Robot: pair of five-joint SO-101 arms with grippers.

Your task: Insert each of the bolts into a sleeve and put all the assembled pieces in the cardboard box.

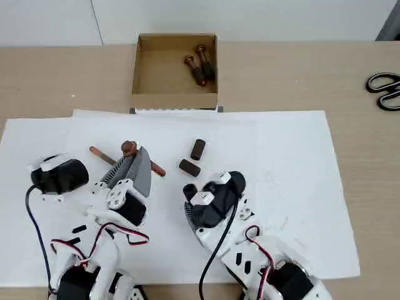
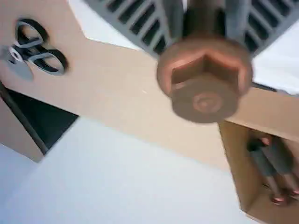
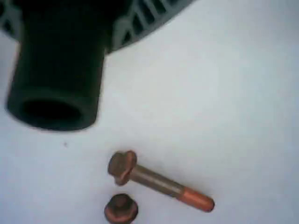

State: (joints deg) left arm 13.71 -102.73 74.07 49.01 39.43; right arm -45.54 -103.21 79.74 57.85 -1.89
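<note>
- High view: the cardboard box stands at the 12 o'clock side of the table; two assembled pieces lie side by side inside it, towards its 2 o'clock corner
- The white paper covers the table in front of the box; the scissors lie at the 2 o'clock edge, well apart from everything else
- The left gripper is at 9 o'clock of the paper's middle; its pincer is narrow and clamps the held bolt; in the left wrist view the hexagonal head of this bolt faces the camera, with the grey fingers on both sides of the shank
- The two lying bolts rest flat on the paper; together they run from 10 o'clock to 4 o'clock and pass under the left gripper
- Right wrist view: the right gripper has its pincer closed on the held sleeve, a black tube with the open end free; in the high view this sleeve is near the paper's middle
- The two loose sleeves lie on the paper just beside the held sleeve, at 1 o'clock from it, not touching
</note>
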